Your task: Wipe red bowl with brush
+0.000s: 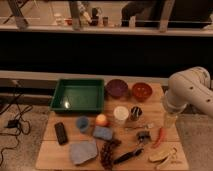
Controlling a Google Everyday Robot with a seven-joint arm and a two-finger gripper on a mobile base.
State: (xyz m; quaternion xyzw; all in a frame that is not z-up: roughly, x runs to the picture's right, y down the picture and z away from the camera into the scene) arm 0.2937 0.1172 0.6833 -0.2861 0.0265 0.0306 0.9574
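Observation:
The red bowl (141, 91) stands at the back right of the wooden table (65, 152), just right of a dark purple bowl (117, 88). The brush (129, 154) lies flat near the front edge, black handle toward the front left, pale neck and small dark head toward the back right. My white arm (192, 92) comes in from the right. Its gripper (170, 120) hangs over the table's right edge, in front of the red bowl and behind the brush, open and holding nothing.
A green tray (79, 95) fills the back left. A black block (61, 132), blue cup (82, 123), orange fruit (101, 119), blue sponge (102, 133), grey cloth (82, 151), grapes (107, 150), white cup (120, 114), dark can (136, 112), red chili (160, 136) and banana (162, 155) cover the rest.

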